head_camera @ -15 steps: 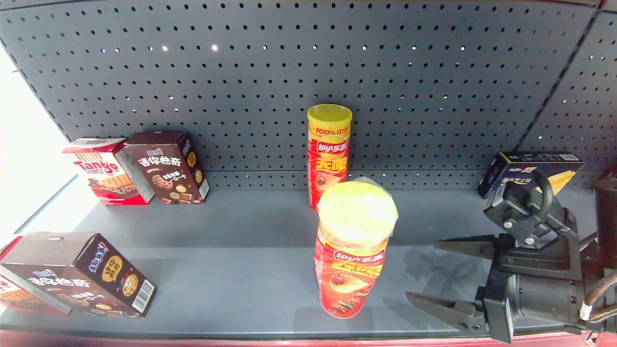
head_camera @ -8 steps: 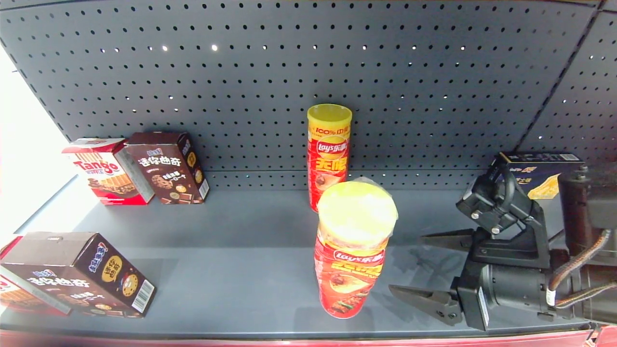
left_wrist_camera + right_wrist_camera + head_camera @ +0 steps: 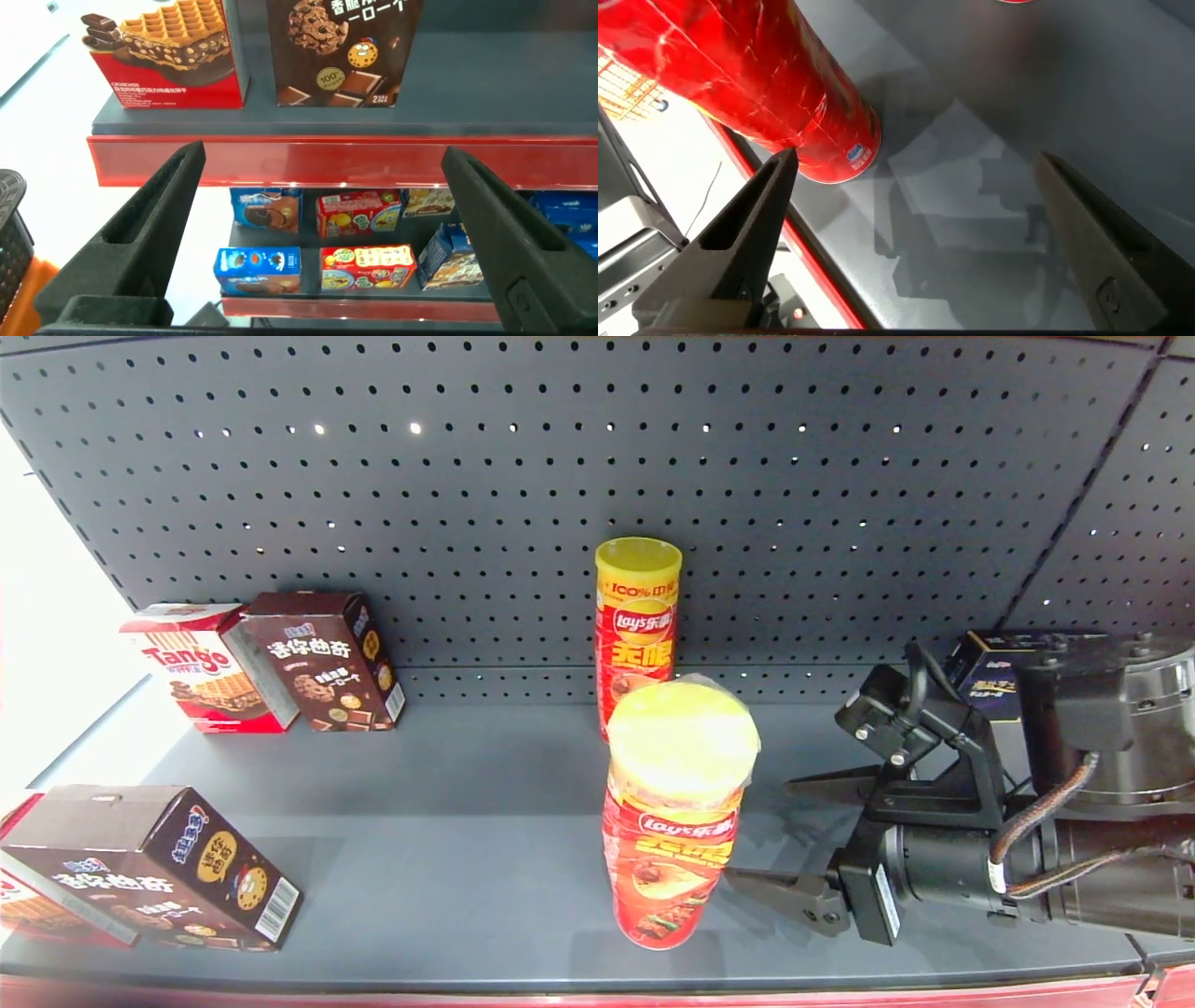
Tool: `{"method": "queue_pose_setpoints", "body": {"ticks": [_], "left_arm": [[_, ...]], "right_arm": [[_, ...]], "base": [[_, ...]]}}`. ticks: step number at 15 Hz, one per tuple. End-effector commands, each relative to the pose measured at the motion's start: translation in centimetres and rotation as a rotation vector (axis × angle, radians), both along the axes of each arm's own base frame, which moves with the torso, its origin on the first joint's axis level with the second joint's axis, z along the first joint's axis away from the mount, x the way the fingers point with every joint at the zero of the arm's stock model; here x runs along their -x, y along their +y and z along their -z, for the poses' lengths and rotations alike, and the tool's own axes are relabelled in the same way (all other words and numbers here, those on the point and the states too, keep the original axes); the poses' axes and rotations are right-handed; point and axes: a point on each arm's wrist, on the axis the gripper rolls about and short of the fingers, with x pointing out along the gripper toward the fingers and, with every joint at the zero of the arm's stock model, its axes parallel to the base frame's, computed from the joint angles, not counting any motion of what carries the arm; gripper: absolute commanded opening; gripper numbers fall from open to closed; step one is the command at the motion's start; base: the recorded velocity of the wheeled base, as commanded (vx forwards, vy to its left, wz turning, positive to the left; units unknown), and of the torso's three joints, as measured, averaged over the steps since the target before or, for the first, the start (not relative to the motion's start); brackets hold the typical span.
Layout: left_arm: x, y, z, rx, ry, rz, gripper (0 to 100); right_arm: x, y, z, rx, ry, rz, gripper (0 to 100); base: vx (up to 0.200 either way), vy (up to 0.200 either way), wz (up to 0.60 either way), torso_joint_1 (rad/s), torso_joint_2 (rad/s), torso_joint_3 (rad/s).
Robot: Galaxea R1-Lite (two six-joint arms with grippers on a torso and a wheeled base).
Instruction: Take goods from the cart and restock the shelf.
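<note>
Chip can (image 3: 677,821) upright on the shelf (image 3: 448,821), near the front edge, just ahead of the right gripper (image 3: 761,833) and right beside the tip of its nearer finger, which is pushing it. Same can at the edge of the right wrist view (image 3: 738,84), base flat on the shelf, off to one side of the spread fingers. Right gripper wide open with nothing between the jaws, lying low over the shelf. Standing free but still being nudged left by the open gripper, so this item doesn't count as stocked yet.

Second can (image 3: 638,625) straight beyond the first, farther from the gripper, against the pegboard (image 3: 747,476). Dark box (image 3: 985,672) behind the right arm, at the back. Far across from the gripper, past both cans: wafer box (image 3: 201,667) and cookie box (image 3: 327,663) at the back, another cookie box (image 3: 154,863) at the front.

Left gripper (image 3: 322,215) also wide open and empty, held out in front of the shelf's red lip, with the lower shelves (image 3: 355,252) of goods beyond it.

Probably left to do: keep pushing the can left into line with the one behind, draw the right arm back clear of it, then fetch more from the cart. Plenty of bare shelf on both sides of the cans, so restocking looks well short of finished.
</note>
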Motion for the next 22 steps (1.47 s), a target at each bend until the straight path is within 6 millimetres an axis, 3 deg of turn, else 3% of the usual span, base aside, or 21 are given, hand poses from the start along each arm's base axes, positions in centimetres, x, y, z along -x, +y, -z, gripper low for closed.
{"method": "queue_pose_setpoints", "body": {"ticks": [1,22], "left_arm": [[-0.01,0.0,-0.01,0.0,0.001,0.0,100],[0.0,0.0,0.0,0.002,0.0,-0.001,100]], "right_arm": [[-0.16,0.16,0.13,0.003,0.004,-0.001,100],[-0.58,0.58,0.08,0.017,-0.012,-0.013,100]], "base": [[0.0,0.0,0.0,0.0,0.0,0.0],[0.0,0.0,0.0,0.0,0.0,0.0]]}}
